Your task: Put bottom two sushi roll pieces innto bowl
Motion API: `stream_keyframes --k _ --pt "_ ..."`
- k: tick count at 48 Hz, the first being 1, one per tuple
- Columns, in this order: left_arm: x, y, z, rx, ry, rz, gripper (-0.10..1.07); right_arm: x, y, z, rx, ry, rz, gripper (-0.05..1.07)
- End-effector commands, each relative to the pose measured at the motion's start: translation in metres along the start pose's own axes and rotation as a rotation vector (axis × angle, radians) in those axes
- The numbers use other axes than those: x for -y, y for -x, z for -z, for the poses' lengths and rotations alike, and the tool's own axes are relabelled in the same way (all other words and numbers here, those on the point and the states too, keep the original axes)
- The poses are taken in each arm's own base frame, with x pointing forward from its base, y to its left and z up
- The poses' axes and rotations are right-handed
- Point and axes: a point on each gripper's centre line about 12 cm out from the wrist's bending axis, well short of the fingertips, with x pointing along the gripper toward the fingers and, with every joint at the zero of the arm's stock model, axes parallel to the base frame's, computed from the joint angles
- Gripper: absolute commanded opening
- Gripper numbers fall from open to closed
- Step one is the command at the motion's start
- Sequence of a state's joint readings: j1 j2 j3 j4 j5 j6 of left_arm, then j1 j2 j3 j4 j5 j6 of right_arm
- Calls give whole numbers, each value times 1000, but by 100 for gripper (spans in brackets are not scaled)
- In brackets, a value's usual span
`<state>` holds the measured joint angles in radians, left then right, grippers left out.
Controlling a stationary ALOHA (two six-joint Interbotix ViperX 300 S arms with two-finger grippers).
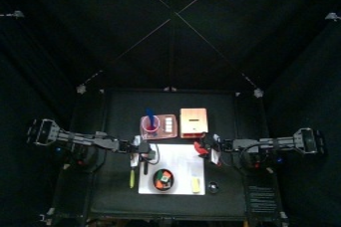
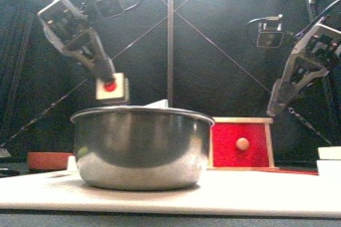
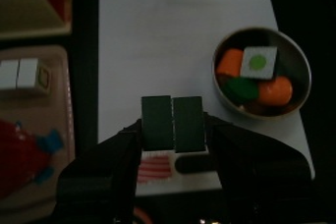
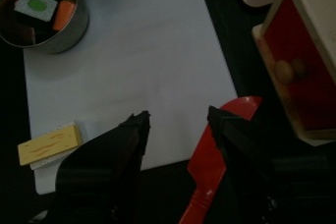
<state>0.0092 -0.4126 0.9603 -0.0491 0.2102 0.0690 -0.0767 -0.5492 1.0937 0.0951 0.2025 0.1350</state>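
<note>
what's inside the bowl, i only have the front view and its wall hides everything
Observer: The left wrist view looks down into the bowl. It holds orange and green pieces, with a white square piece with a green centre on top.
Operator: is the left gripper holding anything
Observer: Yes. The left gripper has a white piece with a red centre between its jaws, above the white mat.
Operator: and the right one
Observer: The right gripper is open and empty over the mat. A flat yellow piece lies near the mat's edge.
</note>
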Motion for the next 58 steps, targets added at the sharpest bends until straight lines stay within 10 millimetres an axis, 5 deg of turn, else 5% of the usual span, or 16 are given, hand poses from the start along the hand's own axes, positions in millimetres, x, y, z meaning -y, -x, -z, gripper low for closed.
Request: stream_keyframes --k 1,24,42,58 --pt "-9 12 5 37 28 -27 74 -2 1 -8 22 0 -6 86" --pt "-20 13 61 -43 90 -66 74 -2 1 -14 32 -20 -6 86" --pt "-19 11 77 -78 183 -59 78 -3 -5 -17 19 -23 -3 86" --pt "-24 11 76 -32 196 -82 97 -5 -5 -18 19 -37 -10 86"
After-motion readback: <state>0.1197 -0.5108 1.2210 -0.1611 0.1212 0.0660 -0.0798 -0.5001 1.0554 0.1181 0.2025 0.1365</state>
